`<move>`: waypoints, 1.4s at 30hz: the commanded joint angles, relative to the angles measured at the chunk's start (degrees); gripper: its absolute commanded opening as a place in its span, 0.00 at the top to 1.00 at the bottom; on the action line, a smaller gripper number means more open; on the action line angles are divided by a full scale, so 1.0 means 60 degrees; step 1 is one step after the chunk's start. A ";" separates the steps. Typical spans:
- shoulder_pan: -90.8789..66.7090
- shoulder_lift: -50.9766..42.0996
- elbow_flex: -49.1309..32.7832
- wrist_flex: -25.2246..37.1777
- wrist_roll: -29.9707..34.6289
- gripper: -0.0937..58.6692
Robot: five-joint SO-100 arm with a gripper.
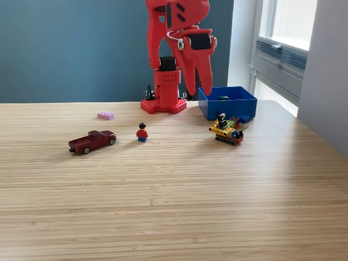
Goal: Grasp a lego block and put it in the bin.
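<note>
Wooden counter point(174, 190) bears a pink block point(105, 115) lying long-axis sideways, far to the exterior view's left of the raised fingers point(199, 87); they grip nothing; bin point(227, 102) sits just below them.

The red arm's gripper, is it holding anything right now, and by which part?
Nothing is held. The gripper hangs above the back left corner of the blue bin, and no block shows between its fingers.
</note>
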 commanded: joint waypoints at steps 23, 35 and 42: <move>0.5405 0.0337 0.1729 -0.0103 -0.3457 0.48; 0.7427 0.0308 0.1729 -0.0132 -0.5728 0.48; 0.7793 0.0293 0.1494 -0.0483 -0.5845 0.47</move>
